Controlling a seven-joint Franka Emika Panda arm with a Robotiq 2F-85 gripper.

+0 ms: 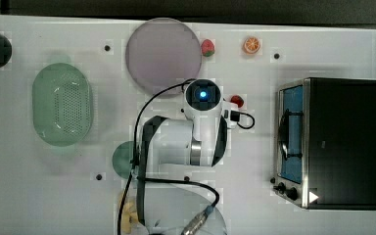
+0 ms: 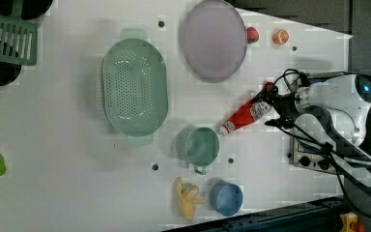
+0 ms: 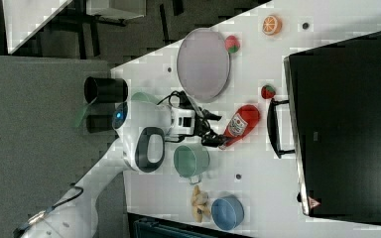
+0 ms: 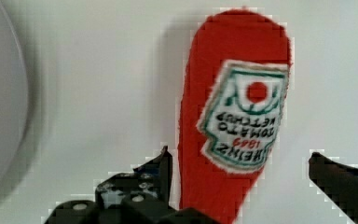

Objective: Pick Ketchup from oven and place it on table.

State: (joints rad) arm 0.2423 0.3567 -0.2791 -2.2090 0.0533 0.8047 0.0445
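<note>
Two dark fingers of the gripper stand wide apart in the wrist view, one on each side of the Ketchup, with a clear gap on the side of the farther finger; whether the nearer finger touches the bottle cannot be told. The bottle's cap end is cut off there behind the gripper body. In the top view the arm's white wrist covers the bottle entirely. In the right view the Ketchup lies flat on the table, cap end at the gripper, its body pointing to the right view's right toward the oven. It lies outside the oven, just short of the door handle. A green cup sits near the bottle's cap, and a strawberry lies near its base.
</note>
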